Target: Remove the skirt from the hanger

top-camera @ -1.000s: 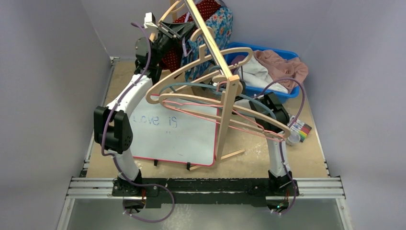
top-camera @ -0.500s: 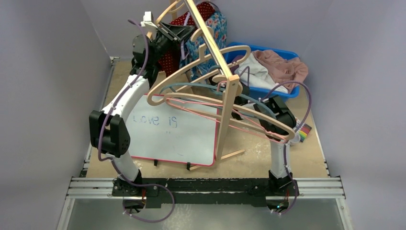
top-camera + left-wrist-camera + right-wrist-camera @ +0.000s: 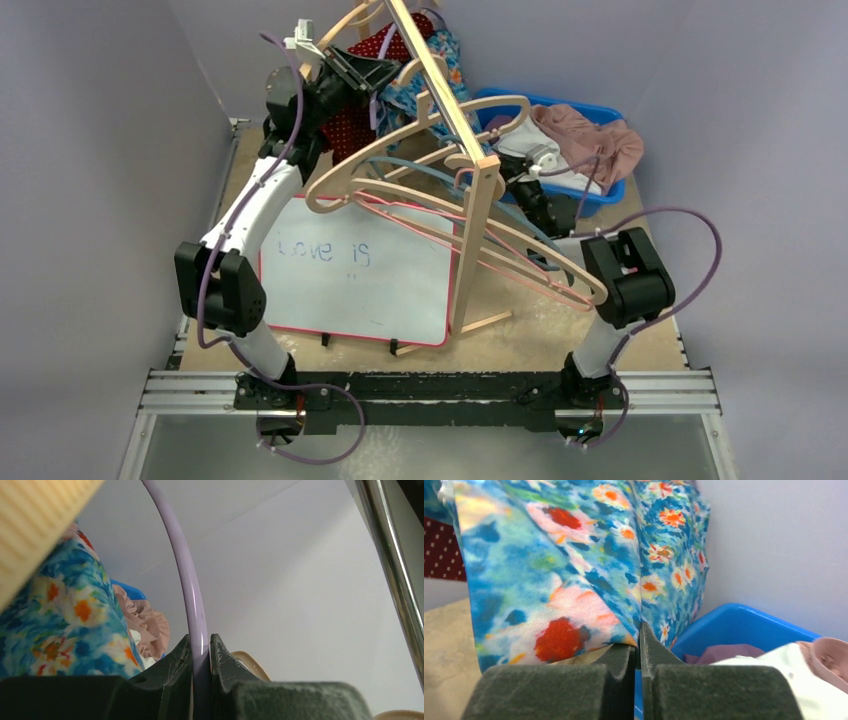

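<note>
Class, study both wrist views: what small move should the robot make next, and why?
Probably the right hand should draw the floral skirt gently down and away. It looks shut on the skirt's edge, while the left hand is clamped on the lilac hanger, anchoring it.

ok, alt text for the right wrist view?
The right hand is shut on the lower edge of a hanging blue floral skirt. Behind it to the right sits a blue bin holding pink and white clothes.
</note>
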You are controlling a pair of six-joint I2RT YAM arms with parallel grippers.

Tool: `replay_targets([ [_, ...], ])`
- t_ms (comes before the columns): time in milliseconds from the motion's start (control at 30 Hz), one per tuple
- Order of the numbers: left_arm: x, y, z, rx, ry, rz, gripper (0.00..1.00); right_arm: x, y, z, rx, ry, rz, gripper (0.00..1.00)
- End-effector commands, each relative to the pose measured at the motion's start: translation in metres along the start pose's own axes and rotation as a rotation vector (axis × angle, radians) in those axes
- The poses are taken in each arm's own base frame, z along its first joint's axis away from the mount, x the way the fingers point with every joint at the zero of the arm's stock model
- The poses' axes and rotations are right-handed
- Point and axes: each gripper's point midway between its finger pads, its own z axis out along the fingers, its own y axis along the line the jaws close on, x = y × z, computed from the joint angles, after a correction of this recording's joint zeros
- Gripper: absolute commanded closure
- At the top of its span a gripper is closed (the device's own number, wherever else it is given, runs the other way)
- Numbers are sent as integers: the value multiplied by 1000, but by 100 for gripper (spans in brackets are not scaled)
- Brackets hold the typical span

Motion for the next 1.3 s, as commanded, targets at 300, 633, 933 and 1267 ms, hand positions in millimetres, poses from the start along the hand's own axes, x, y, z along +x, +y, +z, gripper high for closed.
replay_targets([
  [300, -39, -79, -33, 175, -143, 219, 100, -82, -122, -79, 463, 0, 92, 100],
  [633, -34, -69, -36, 120, -117, 247, 100, -146, -184, -108, 663, 49, 74, 100],
  [933, -27, -53, -47, -2, -60, 409, 100, -285, -194, -55, 664, 77, 25, 100],
  [1267, -16, -47, -57, -25, -1, 493, 100, -367, -178, -14, 526, 53, -51, 100],
])
